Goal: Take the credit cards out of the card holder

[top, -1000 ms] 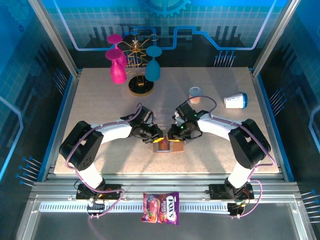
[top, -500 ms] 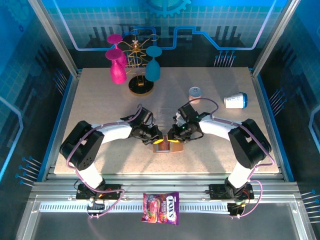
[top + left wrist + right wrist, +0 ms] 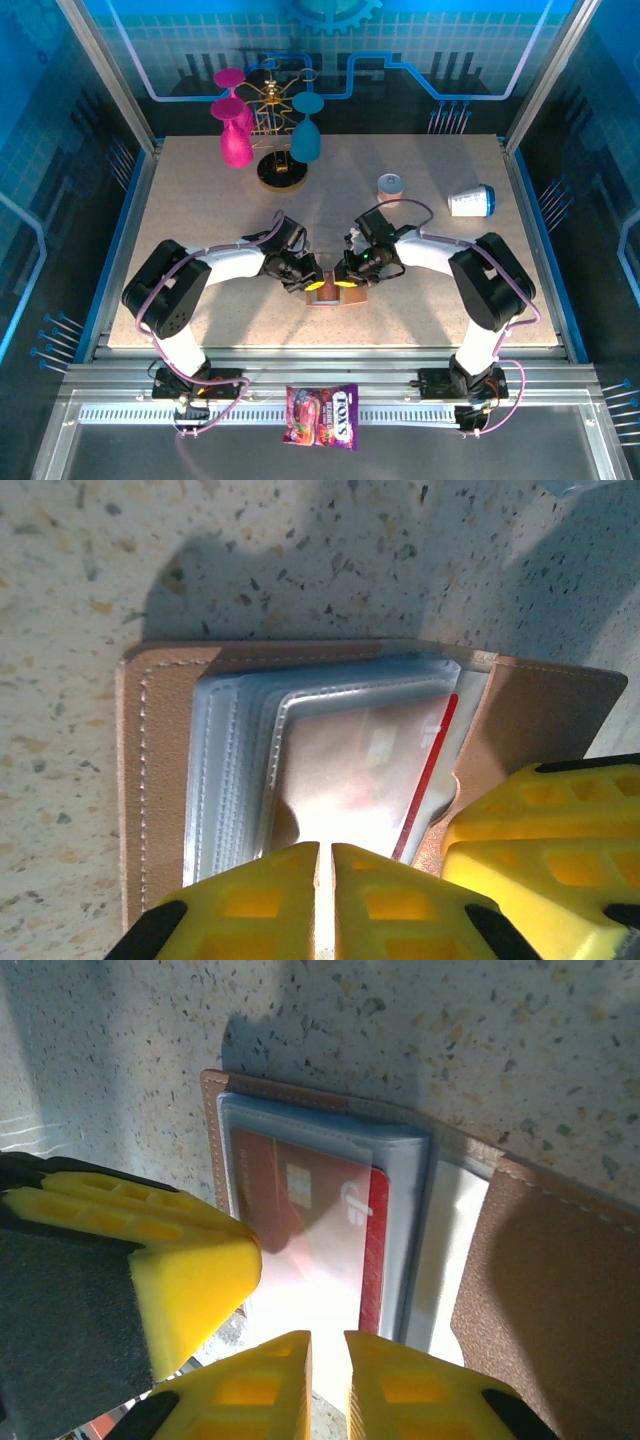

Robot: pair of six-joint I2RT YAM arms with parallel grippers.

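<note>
Card holder (image 3: 326, 294) is lying open on the table (image 3: 200, 210). Left gripper (image 3: 325, 858) is pinching its clear sleeve (image 3: 350, 745), jaws nearly touching. Right gripper (image 3: 328, 1348) is showing a narrow slit; glare is hiding any grip. Red credit card (image 3: 300, 1205) is sitting pocketed, lower end washed out.

Left gripper (image 3: 318, 287) and right gripper (image 3: 346, 284) sit just beside each other over the card holder (image 3: 335, 299), no passage between; glass rack (image 3: 270, 130) blocks far left; small tub (image 3: 390, 185) and tipped cup (image 3: 470, 201) obstruct far right; worktop (image 3: 200, 200) open at left, and along the near edge.
</note>
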